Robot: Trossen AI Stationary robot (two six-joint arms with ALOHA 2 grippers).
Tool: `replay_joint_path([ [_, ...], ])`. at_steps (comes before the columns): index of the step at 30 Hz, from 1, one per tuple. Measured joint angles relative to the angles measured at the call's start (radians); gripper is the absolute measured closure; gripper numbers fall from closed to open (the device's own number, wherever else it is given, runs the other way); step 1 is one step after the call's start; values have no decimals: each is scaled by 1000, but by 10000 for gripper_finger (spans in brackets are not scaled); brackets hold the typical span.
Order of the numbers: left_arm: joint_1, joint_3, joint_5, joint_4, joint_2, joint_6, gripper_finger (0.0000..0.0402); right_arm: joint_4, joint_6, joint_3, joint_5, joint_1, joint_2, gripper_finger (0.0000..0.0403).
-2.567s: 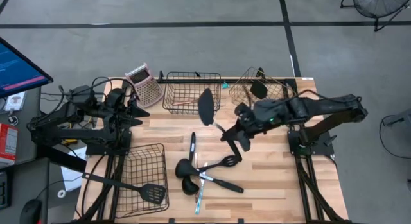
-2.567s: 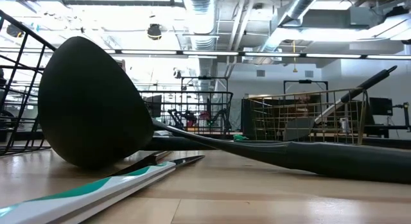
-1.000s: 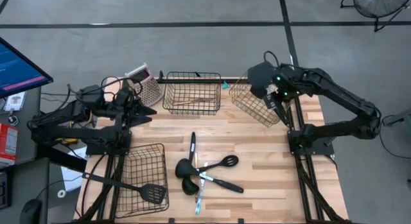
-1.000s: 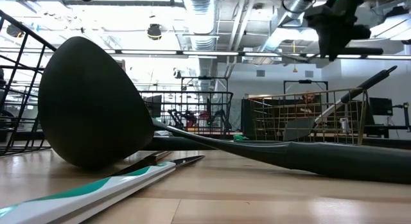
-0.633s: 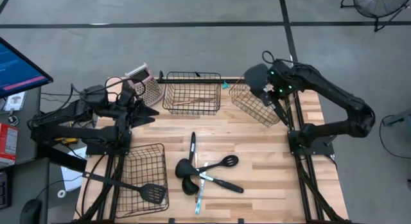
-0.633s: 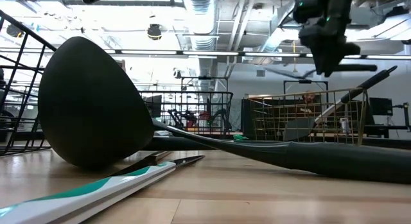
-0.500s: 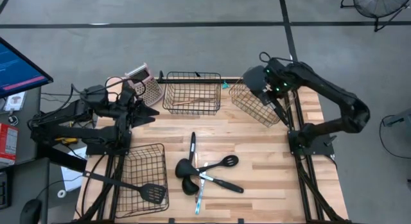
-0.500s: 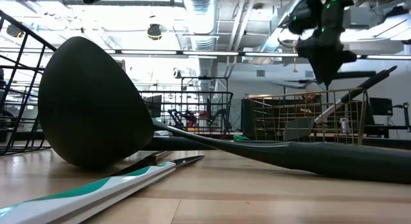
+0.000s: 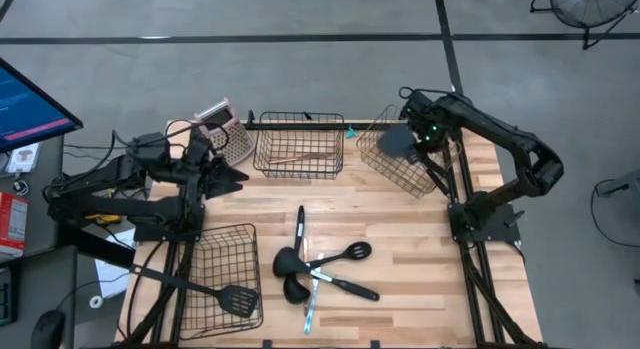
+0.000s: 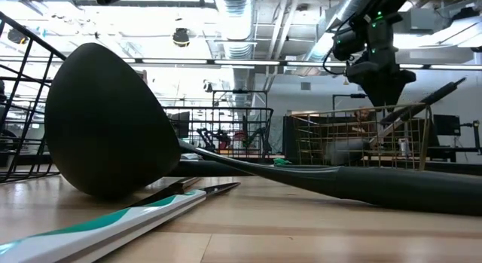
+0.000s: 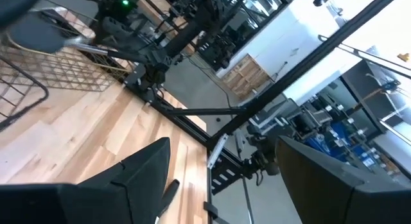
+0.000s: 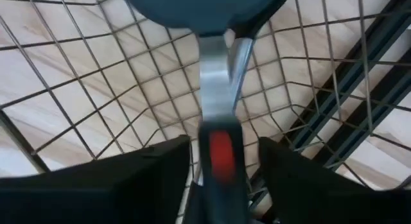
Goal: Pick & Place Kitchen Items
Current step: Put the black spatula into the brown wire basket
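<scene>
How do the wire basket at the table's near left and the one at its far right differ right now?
The near-left basket is dark wire and sits flat; the far-right basket is lighter, coppery wire and sits flat too, but turned at an angle. The near-left one holds a black spatula whose handle sticks out over its edge; the far-right one has the right hand above it, fingers apart around a dark-headed utensil. Both are open mesh on the wooden table.

The table (image 9: 420, 269) is seen to be made of pale wood planks with a smooth, faintly glossy finish. The baskets (image 9: 298, 144) are formed of thin metal wire, one dark, one coppery (image 9: 400, 164). The ladle (image 10: 105, 120) is shown in matt black plastic. A spatula (image 12: 215, 63) is made with a smooth grey head, a shiny metal neck and a red mark on its handle. The grater (image 9: 228, 134) is given a dull metal body and a pink plastic top.
</scene>
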Motion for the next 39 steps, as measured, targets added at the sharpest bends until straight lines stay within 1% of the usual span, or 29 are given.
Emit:
replay_joint_path([
  [3, 0, 0, 7, 0, 2, 0, 133, 18, 0, 0, 11, 8, 0, 178],
  [5, 0, 0, 14, 0, 4, 0, 133, 18, -1, 1, 15, 14, -5, 168],
  [8, 0, 0, 70, -8, 16, 0, 133, 5, 0, 23, 13, 21, -29, 166],
  [12, -33, 0, 185, -93, 51, 0, 133, -16, 3, 101, 2, 54, -95, 175],
  [15, -97, 0, 240, -174, 95, 0, 133, -30, 42, 169, -27, 93, -156, 182],
  [18, -185, 0, 283, -248, 150, 0, 133, -31, 105, 216, -40, 145, -227, 187],
  [21, -281, 0, 341, -312, 209, 1, 133, -31, 178, 235, -43, 209, -298, 191],
  [25, -418, 0, 408, -349, 280, -18, 133, -36, 285, 235, -42, 295, -382, 195],
  [27, -480, 0, 412, -349, 307, -49, 133, -39, 334, 235, -38, 336, -413, 197],
  [30, -562, 0, 404, -357, 337, -52, 133, -40, 393, 235, -35, 396, -443, 200],
  [36, -673, 0, 288, -498, 405, 32, 133, -40, 456, 235, 35, 503, -451, 207],
  [39, -722, 0, 274, -532, 445, 67, 133, -40, 472, 235, 44, 535, -442, 211],
])
